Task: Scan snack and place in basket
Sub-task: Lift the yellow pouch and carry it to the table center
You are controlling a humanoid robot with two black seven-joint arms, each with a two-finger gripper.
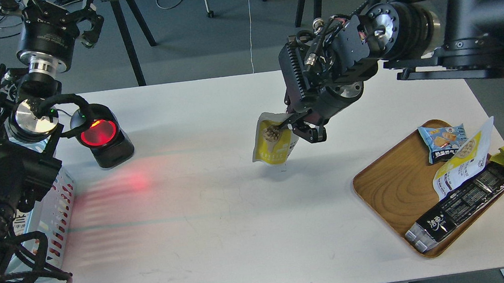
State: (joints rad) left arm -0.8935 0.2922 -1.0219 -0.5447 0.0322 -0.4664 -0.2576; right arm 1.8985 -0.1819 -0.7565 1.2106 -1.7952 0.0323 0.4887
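Head view. Your right arm reaches in from the upper right, wrist bent downward over mid-table; right gripper point(295, 125) is clamped on the snack point(273, 140), which hangs tilted above the white table point(224, 238). Your left arm rises along the left edge; left gripper point(61, 14) points away over the floor, fingers spread, holding nothing. Basket point(56, 213): far left, partly behind that arm. Scanner point(101, 135): red-lit, just beside the basket. Wooden tray point(392, 187): right, bearing other packets.
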